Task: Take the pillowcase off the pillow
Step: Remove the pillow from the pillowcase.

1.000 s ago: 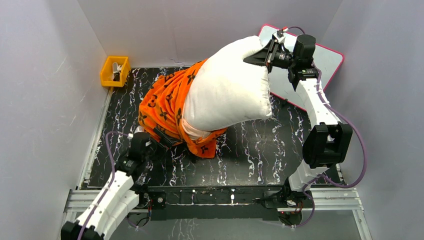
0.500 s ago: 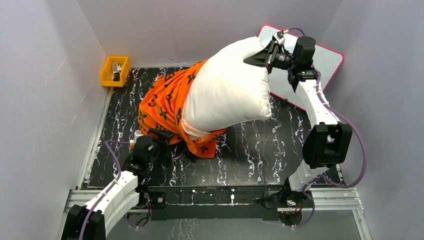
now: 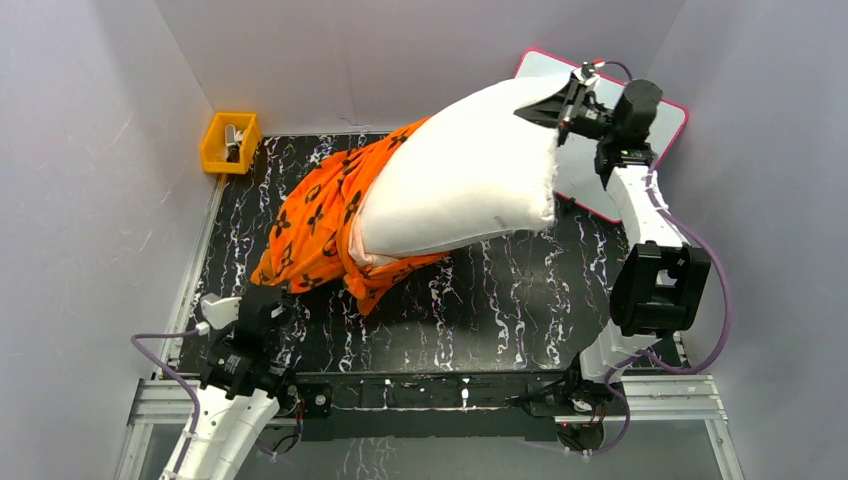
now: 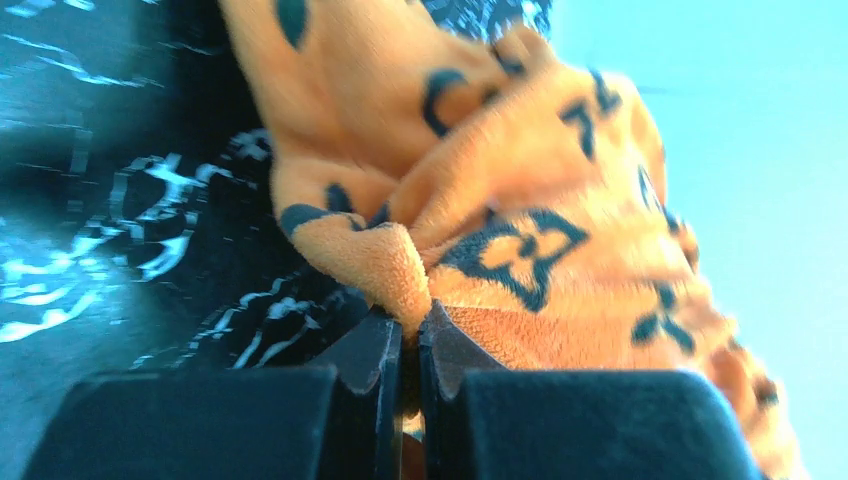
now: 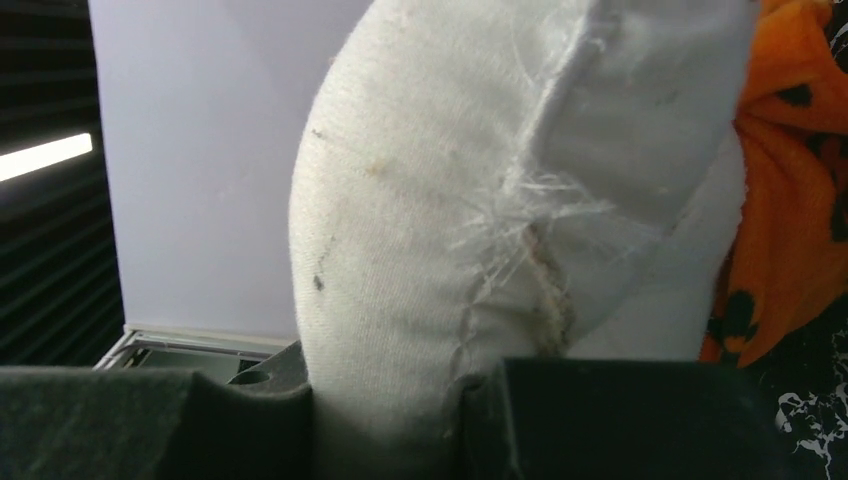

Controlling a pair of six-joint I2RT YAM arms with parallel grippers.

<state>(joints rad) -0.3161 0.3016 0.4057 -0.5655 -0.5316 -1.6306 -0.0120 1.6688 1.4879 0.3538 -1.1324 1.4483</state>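
Right gripper (image 3: 558, 100) is clamped on the pillow (image 3: 460, 185) at its raised far corner. Left gripper (image 4: 410, 338) is pinched tight on a pillowcase (image 3: 320, 215) fold, which covers just the pillow's low end.

Yellow bin (image 3: 229, 143) in far left corner, small items inside. Pink-framed whiteboard (image 3: 668, 125) far right. Black white-veined tabletop (image 3: 520, 290).

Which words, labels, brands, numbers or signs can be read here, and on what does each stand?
None can be read.
The pillowcase carries black flower and monogram-like motifs, too blurred to read as letters.
The pillow, the whiteboard and the yellow bin show no legible text.
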